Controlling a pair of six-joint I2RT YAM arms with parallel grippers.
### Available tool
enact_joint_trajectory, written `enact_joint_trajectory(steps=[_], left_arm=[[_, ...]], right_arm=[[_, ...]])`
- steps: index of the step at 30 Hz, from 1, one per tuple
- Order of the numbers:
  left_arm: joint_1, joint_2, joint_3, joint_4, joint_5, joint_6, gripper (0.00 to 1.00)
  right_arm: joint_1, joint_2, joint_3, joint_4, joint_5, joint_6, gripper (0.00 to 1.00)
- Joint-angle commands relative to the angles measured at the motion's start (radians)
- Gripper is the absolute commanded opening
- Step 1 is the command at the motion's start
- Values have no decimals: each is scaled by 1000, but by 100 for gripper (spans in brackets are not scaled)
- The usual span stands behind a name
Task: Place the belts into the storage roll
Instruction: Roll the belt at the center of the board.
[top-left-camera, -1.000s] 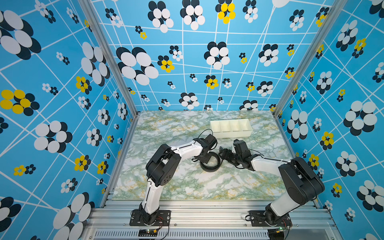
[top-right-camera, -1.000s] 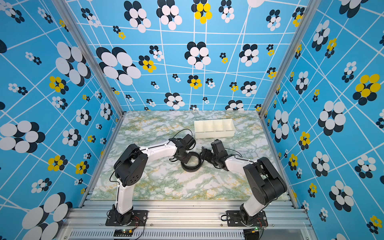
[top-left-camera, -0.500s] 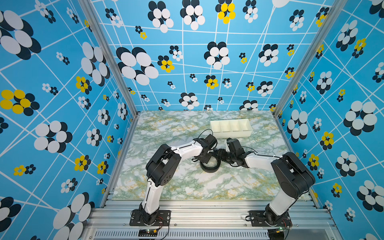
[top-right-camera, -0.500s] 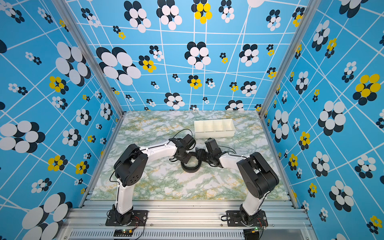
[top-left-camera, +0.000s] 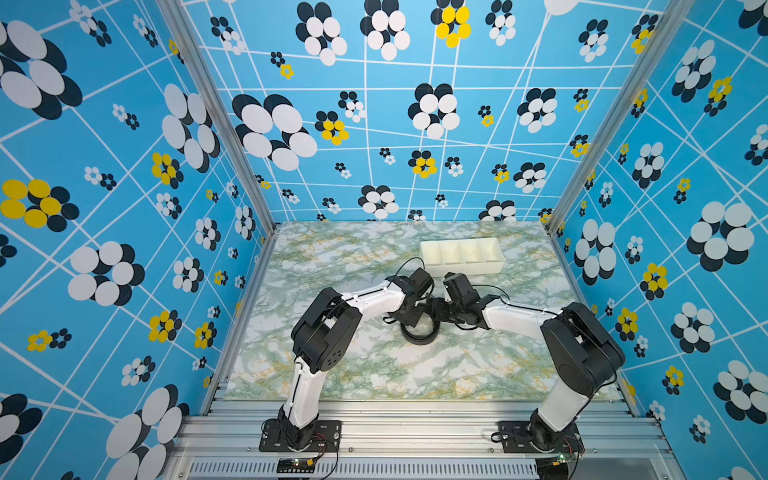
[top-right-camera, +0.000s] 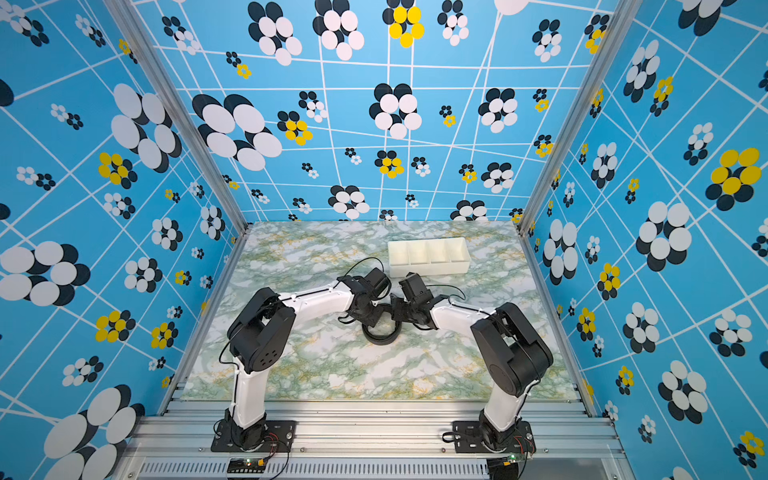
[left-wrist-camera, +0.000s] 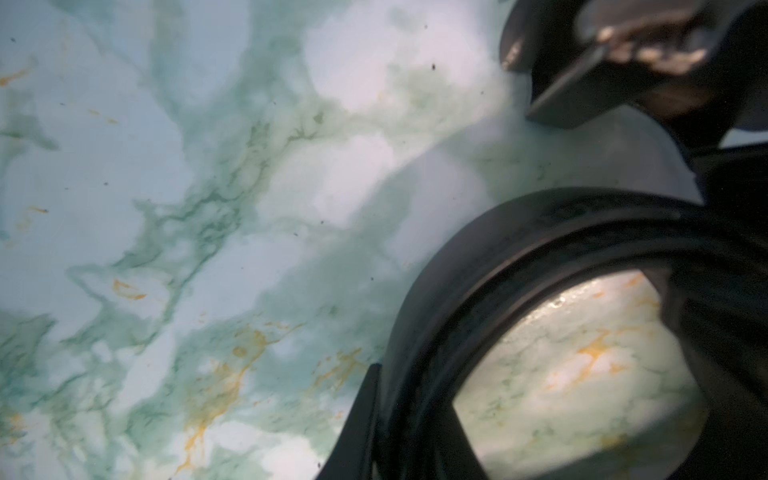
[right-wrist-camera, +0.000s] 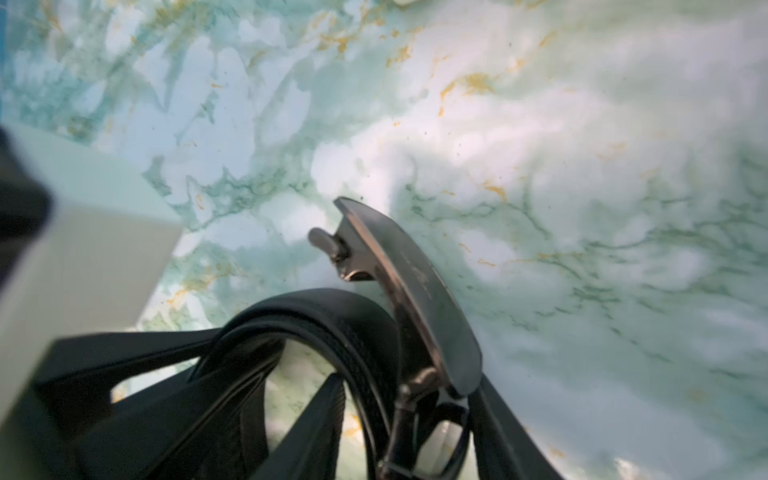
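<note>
Belt (top-left-camera: 419, 341) coiled on bench (top-left-camera: 332, 257), centre frame in both top views, outside storage roll (top-left-camera: 461, 268), which sits just upper right. Left fingers (left-wrist-camera: 357, 419) clamped on coil wall. Right fingers (right-wrist-camera: 166, 415) straddle buckle (right-wrist-camera: 415, 291) end; can't tell if gripping.

In both top views the left arm (top-left-camera: 374, 297) and right arm (top-left-camera: 515, 318) cover half the belt (top-left-camera: 419, 341) (buckle included), and both blurred wrist views cut its coil off.

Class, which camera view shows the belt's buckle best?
The right wrist view: the buckle is close, plate and prong clear. Both top views show only the coiled belt; the left wrist view shows mostly strap.
</note>
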Motion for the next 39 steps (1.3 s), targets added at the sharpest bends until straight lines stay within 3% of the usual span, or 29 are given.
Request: enact_joint_trajectory(steps=[1, 4, 11, 14, 19, 25, 31, 39], left_arm=[[-14, 111, -78, -112, 148, -10, 0], [-9, 112, -78, -110, 154, -12, 0], [-5, 103, -72, -112, 151, -24, 1], [-5, 67, -94, -91, 142, -30, 12], [7, -25, -155, -49, 125, -51, 35], [28, -136, -221, -21, 180, -67, 47], [49, -116, -222, -64, 201, -88, 48], [114, -84, -255, 10, 268, -101, 48]], right_arm=[[18, 15, -10, -66, -8, -23, 57], [19, -3, -34, -47, -10, -25, 59], [30, 38, 1, -87, 19, -60, 13], [37, 44, 7, -102, 47, -76, 1], [38, 35, -13, -95, 82, -79, 0], [57, 34, -10, -124, 134, -109, 0], [65, 35, -17, -121, 164, -109, 0], [81, 40, -18, -107, 163, -140, 0]])
